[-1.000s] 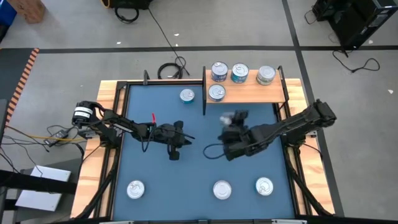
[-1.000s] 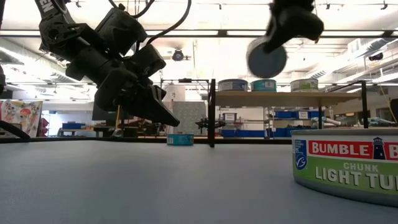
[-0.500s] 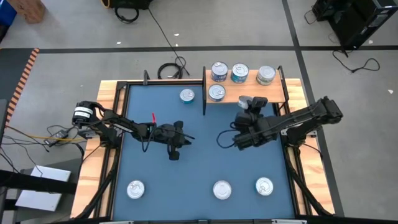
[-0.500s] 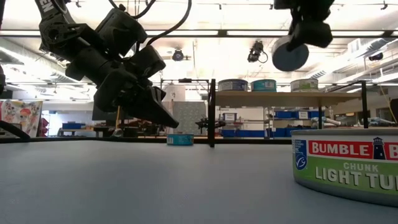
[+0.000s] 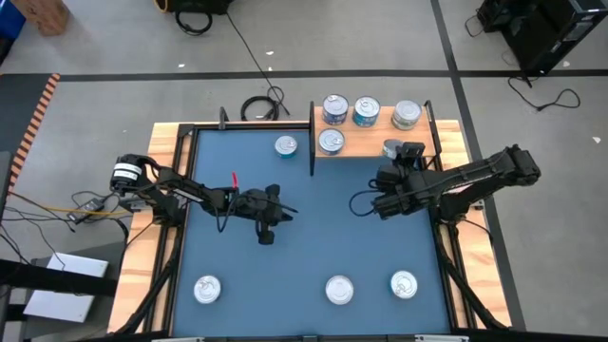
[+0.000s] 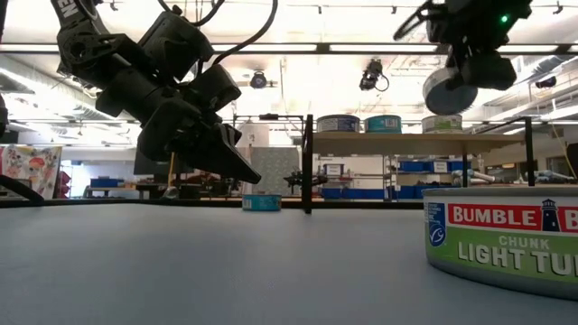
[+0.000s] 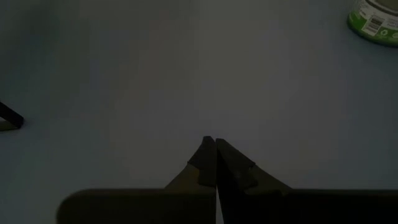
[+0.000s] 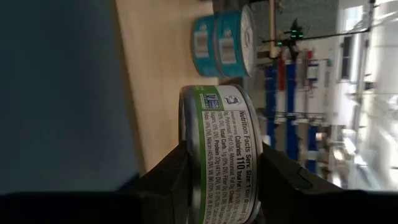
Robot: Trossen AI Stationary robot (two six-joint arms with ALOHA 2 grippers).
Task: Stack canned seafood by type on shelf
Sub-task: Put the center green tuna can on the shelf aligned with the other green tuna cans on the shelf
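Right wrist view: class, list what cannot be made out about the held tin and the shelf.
- Held tin: its lower part is cut off by the picture edge; the right end effector covers its sides.
- Shelf: only part shows, so its tins cannot be counted here.
- Teal tins: label print too small.

The shelf (image 5: 375,143) at the desk's far edge is pale bare wood with a matt, smooth face, framed by thin black posts that look like metal. The mat (image 5: 304,237) covering the desk is a matt blue sheet, smooth and without sheen; strips of light raw wood (image 5: 167,142) border it. The tins (image 5: 366,112) have shiny silver metal tops. The held tin (image 8: 221,155) wears a glossy green-edged paper label around bright metal rims. The right gripper (image 8: 217,180) has matt black jaws, as does the left gripper (image 7: 216,163).
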